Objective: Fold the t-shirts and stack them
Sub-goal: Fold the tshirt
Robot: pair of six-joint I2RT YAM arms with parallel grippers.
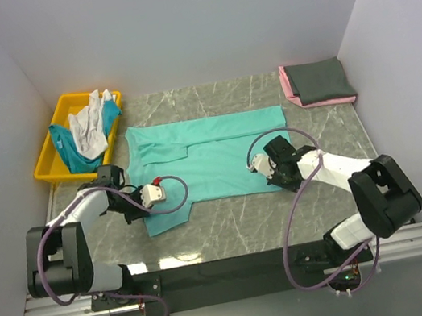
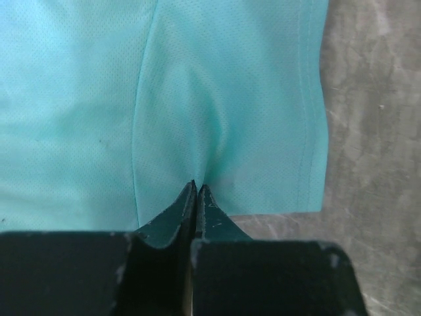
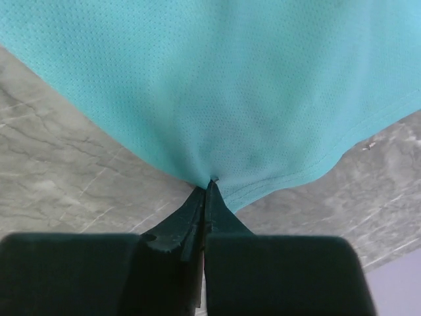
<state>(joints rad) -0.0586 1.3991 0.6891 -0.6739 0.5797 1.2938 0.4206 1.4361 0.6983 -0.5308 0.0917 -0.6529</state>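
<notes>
- While the sea-green shirt [image 1: 210,154] lies spread flat across the middle of the table [image 1: 232,232], you have both tools clamped on its near edge, so this fold is only at the grasping stage.
- Your left gripper [image 2: 197,189] is fully closed. Its tips nip a small pucker of cloth beside the hem at the shirt's near-left corner.
- Your right gripper [image 3: 209,183] is likewise pinched tight on the near edge, toward the shirt's right end, with the fabric drawn into a peak at the tips.
- Done, by the look of it: a dark grey shirt [image 1: 319,77] sits folded on top of a pink shirt [image 1: 289,88] at the far right corner, well apart from the one you hold.
- Left to do: fold this shirt and add it to that stack, then handle the white shirt [image 1: 90,122] and the teal shirt [image 1: 71,154] lying crumpled in the yellow bin [image 1: 70,102] at far left.
- I judge you are roughly halfway through.
</notes>
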